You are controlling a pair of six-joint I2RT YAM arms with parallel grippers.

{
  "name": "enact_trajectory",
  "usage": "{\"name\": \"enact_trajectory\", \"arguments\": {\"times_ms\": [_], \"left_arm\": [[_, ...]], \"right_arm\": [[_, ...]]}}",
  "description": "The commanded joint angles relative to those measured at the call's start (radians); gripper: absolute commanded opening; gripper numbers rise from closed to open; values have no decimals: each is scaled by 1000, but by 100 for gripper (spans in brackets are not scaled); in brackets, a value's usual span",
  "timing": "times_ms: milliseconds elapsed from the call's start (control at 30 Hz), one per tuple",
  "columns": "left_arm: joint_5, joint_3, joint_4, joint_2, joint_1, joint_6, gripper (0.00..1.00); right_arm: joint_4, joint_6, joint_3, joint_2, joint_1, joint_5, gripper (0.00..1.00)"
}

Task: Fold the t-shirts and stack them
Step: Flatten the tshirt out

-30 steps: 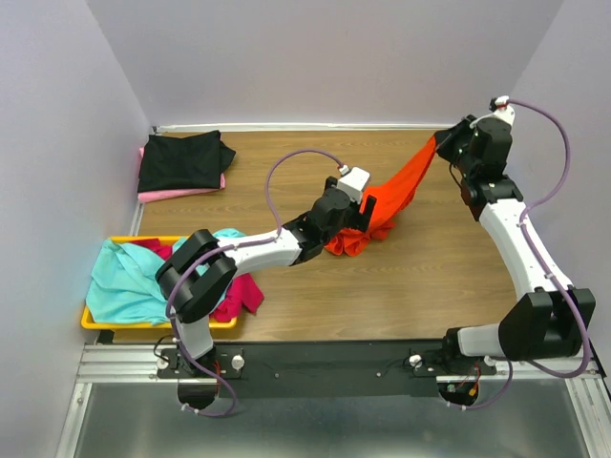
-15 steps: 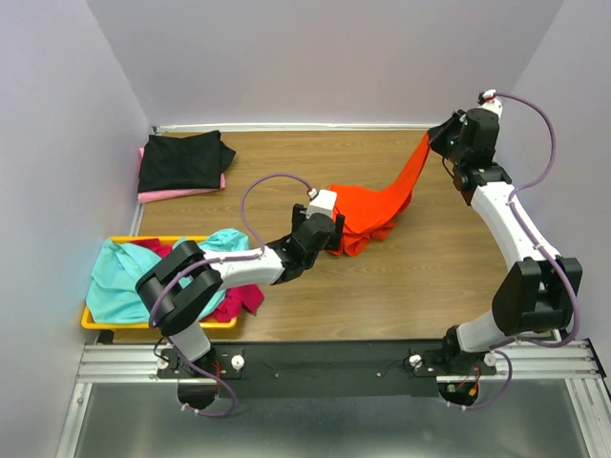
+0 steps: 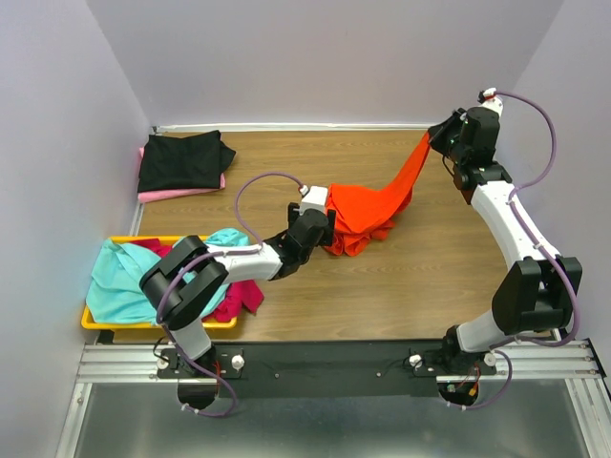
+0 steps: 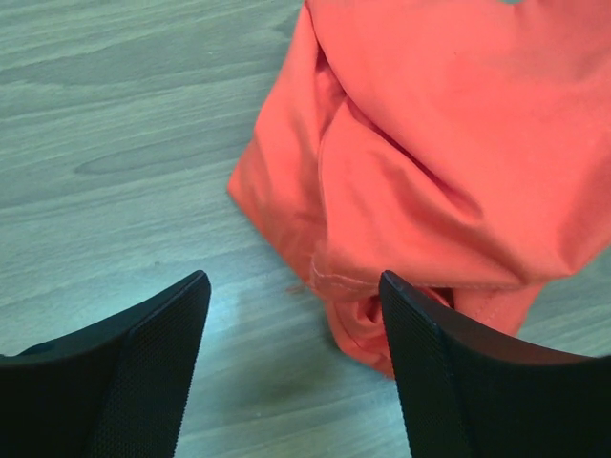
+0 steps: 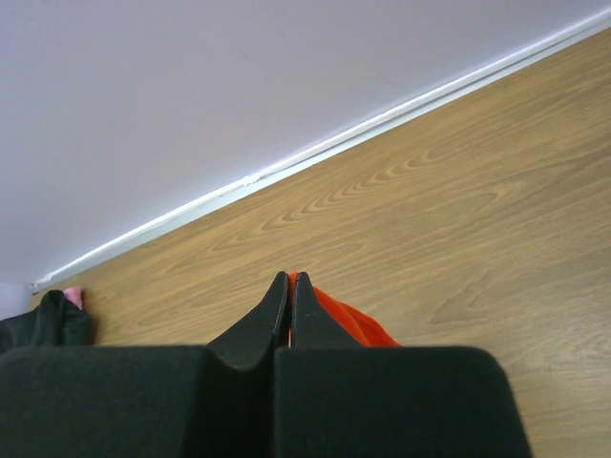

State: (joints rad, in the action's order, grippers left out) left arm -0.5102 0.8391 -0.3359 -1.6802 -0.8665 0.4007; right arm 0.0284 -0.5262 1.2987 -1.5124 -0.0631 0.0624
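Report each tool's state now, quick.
Left tool: open, empty, at the edge of the orange shirt.
Right tool: shut on the orange shirt, one end held up.

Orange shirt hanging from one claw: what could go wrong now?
The right gripper pinches only a thin edge of the orange t-shirt, so it might slip free. The open left gripper faces a bunched heap on the table and could grab several layers, spoiling the fold.

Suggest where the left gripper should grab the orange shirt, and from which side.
Best guess: take the stitched hem edge of the orange shirt where it lies bunched on the table. Come in low from the left-arm side, where the open left gripper faces it; the right gripper holds the far end up.
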Motion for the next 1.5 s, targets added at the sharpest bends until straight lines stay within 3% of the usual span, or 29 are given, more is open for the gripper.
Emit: {"name": "enact_trajectory", "arguments": {"times_ms": [0, 300, 467, 633, 800, 900, 1067, 1467], "left_arm": [[65, 15, -81, -33, 14, -10, 76], [162, 54, -103, -90, 53, -8, 65], [203, 58, -129, -111, 63, -8, 50], [229, 63, -127, -139, 67, 4, 43], [254, 60, -127, -133, 70, 6, 25], [274, 63, -129, -125, 72, 4, 1], [294, 52, -127, -46, 80, 3, 0], [361, 17, -74, 496, 87, -33, 0]], "right_arm": [[1, 17, 21, 21, 6, 13, 1], [2, 28, 11, 41, 6, 27, 1], [2, 31, 8, 46, 6, 33, 1], [2, 35, 7, 44, 6, 43, 1], [5, 37, 14, 46, 8, 48, 0], [7, 40, 22, 49, 8, 45, 1], [16, 52, 51, 61, 8, 56, 0], [88, 112, 211, 182, 11, 103, 1]]}}
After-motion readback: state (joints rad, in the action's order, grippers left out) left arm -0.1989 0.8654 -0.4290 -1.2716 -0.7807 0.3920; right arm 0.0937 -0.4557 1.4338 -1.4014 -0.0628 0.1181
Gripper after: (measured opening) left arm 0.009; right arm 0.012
